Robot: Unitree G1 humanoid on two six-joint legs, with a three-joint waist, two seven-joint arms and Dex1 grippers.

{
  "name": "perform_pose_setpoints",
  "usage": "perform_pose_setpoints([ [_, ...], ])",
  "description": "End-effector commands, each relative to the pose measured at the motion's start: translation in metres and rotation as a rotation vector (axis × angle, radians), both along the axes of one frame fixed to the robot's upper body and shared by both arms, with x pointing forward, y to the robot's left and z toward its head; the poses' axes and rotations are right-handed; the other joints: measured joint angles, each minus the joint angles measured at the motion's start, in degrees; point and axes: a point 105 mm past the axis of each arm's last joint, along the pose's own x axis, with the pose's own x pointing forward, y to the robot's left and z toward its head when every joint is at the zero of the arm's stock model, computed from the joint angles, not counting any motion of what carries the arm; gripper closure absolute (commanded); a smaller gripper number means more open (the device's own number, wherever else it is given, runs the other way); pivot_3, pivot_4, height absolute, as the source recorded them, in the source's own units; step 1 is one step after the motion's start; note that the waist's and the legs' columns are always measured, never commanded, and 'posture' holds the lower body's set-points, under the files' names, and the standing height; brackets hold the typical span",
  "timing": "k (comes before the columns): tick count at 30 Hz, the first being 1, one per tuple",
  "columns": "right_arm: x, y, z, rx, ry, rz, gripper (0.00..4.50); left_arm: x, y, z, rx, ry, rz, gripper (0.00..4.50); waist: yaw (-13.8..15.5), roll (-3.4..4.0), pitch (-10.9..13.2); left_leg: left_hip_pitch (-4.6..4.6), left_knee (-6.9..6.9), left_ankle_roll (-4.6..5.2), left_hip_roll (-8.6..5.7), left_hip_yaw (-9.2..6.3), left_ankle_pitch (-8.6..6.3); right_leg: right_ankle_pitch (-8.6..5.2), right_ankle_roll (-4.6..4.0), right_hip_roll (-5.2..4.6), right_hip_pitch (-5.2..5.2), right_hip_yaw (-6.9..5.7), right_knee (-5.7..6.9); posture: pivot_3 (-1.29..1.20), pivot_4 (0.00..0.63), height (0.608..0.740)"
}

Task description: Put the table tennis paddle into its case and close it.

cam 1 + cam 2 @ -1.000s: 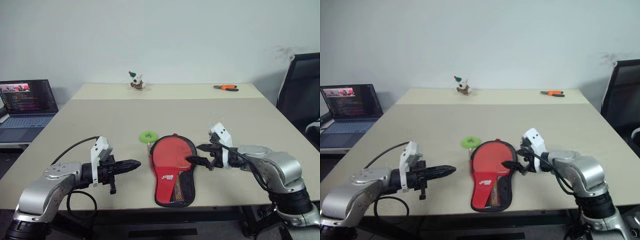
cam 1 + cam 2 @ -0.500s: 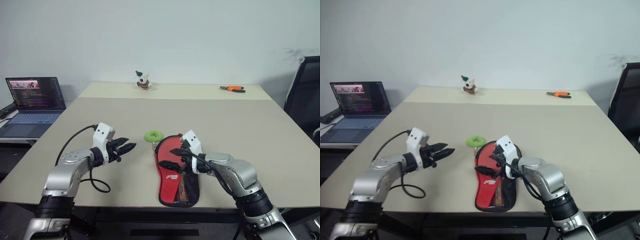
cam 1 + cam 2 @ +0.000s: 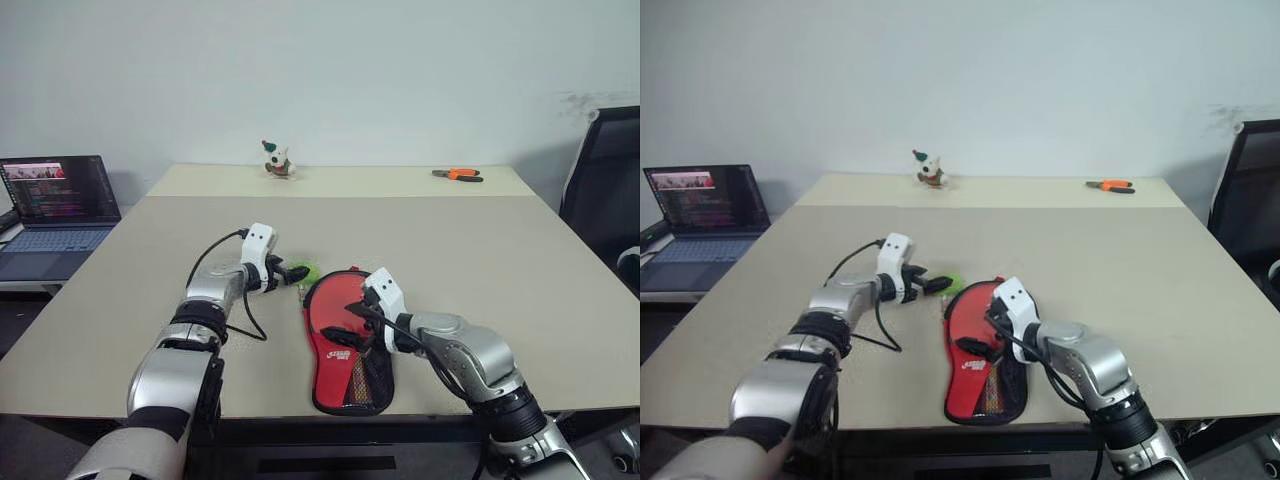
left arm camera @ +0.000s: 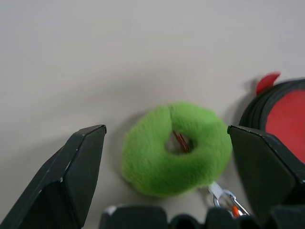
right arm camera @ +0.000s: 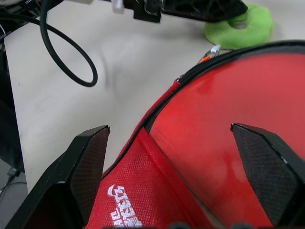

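Observation:
The table tennis paddle (image 3: 340, 298) lies with its red face up inside the open case (image 3: 338, 362), a black pouch with a red logo panel; the panel covers the handle end. My right gripper (image 3: 358, 325) hovers open just above the red face (image 5: 228, 119), close to the zipper rim (image 5: 162, 102). My left gripper (image 3: 298, 272) stands open on either side of a fuzzy green ring (image 4: 174, 148), which is clipped to the case's left edge by a small metal clasp (image 4: 221, 193).
A laptop (image 3: 55, 205) stands at the far left beside the table. A small toy figure (image 3: 273, 160) and orange pliers (image 3: 457, 175) lie at the table's far edge. A black chair (image 3: 600, 190) is at the right. The case lies near the front edge.
My left arm has reached forward to the green ring and its gripper has gone from shut to open. My right gripper shifted left over the paddle, then held still.

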Motion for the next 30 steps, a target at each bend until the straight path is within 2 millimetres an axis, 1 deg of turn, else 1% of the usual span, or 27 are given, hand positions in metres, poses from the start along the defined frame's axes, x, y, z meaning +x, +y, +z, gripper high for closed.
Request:
perform_pose_setpoints([
  [1,0.001,-0.003,0.015,0.016,-0.057,-0.025,0.00,0.003,0.000,0.001,0.059,-0.011,0.013,0.05,-0.01,0.00,0.00,0.00,0.01,0.00,0.00,0.00,0.00,0.00,0.00,0.00,0.00,0.01,0.01,0.00,0.150,0.740],
  [6,0.002,-0.008,0.014,0.007,-0.059,-0.054,0.00,-0.002,-0.007,-0.015,0.095,0.032,-0.032,0.05,0.09,-0.01,-0.01,0.02,0.02,-0.01,0.01,-0.03,0.00,0.00,0.01,0.00,0.02,-0.01,0.06,0.00,0.150,0.740],
  [7,0.002,-0.009,0.014,0.004,-0.061,-0.059,0.00,-0.003,-0.008,-0.018,0.099,0.038,-0.033,0.41,0.12,-0.01,-0.01,0.02,0.02,-0.01,0.02,-0.04,0.01,0.00,0.01,0.00,0.02,-0.02,0.06,0.00,0.150,0.740],
  [8,0.003,-0.009,0.014,0.002,-0.063,-0.063,0.00,-0.004,-0.009,-0.021,0.100,0.043,-0.037,0.64,0.14,-0.01,-0.01,0.02,0.03,-0.01,0.02,-0.04,0.01,0.00,0.01,0.00,0.03,-0.02,0.06,0.00,0.150,0.740],
  [9,0.003,-0.009,0.014,0.000,-0.064,-0.066,0.00,-0.004,-0.010,-0.023,0.098,0.047,-0.041,0.97,0.21,-0.01,-0.01,0.02,0.03,-0.01,0.02,-0.04,0.01,0.00,0.01,0.00,0.03,-0.02,0.06,0.00,0.150,0.740],
  [13,0.004,-0.009,0.015,-0.004,-0.079,-0.069,0.00,-0.006,-0.012,-0.025,0.083,0.051,-0.051,2.41,0.28,-0.02,-0.01,0.03,0.03,-0.01,0.01,-0.04,0.01,0.00,0.01,-0.01,0.06,-0.03,0.06,0.00,0.150,0.740],
  [17,0.006,-0.005,0.016,0.006,-0.081,-0.064,0.00,-0.006,-0.008,-0.027,0.077,0.048,-0.037,3.80,0.19,-0.02,-0.01,0.07,0.04,-0.01,0.01,-0.02,0.01,0.00,0.01,0.00,0.08,-0.01,0.08,0.00,0.150,0.740],
  [19,0.004,0.000,0.012,0.002,-0.064,-0.039,0.00,-0.005,-0.005,-0.025,0.074,0.040,-0.020,4.41,0.06,-0.02,-0.02,0.13,0.04,-0.01,0.01,-0.02,0.01,0.00,0.01,0.01,0.13,0.00,0.10,0.00,0.150,0.740],
  [20,0.002,0.003,0.008,0.003,-0.044,-0.018,0.00,-0.004,-0.003,-0.024,0.077,0.034,-0.011,4.50,0.01,-0.02,-0.02,0.15,0.04,-0.01,0.01,-0.03,0.01,0.00,0.01,0.01,0.14,-0.01,0.11,0.00,0.150,0.740],
  [22,-0.001,0.008,-0.001,-0.010,-0.011,0.014,0.00,-0.002,0.000,-0.020,0.090,0.018,0.013,4.50,-0.10,-0.02,-0.02,0.16,0.06,-0.01,0.01,-0.03,0.01,0.00,0.02,0.02,0.15,-0.02,0.12,0.00,0.150,0.740],
  [25,0.000,0.010,-0.016,-0.051,0.023,0.023,0.00,0.002,0.004,-0.014,0.102,-0.003,0.045,4.50,-0.34,-0.03,-0.02,0.20,0.08,-0.01,0.00,-0.03,0.01,0.01,0.05,0.03,0.17,-0.01,0.14,0.00,0.150,0.740],
  [27,0.004,0.009,-0.025,-0.089,0.036,0.021,0.00,0.004,0.005,-0.010,0.116,-0.021,0.061,4.50,-0.56,-0.05,-0.04,0.22,0.11,-0.01,0.01,-0.03,0.01,-0.08,0.23,0.03,0.19,0.00,0.16,0.00,0.150,0.740],
  [30,0.017,-0.002,-0.043,-0.168,0.062,-0.036,0.00,0.011,-0.002,-0.001,0.163,-0.068,0.079,4.50,-0.72,-0.06,-0.05,0.27,0.14,-0.02,0.00,-0.03,0.02,-0.05,0.30,0.03,0.22,0.01,0.17,0.00,0.150,0.740],
])
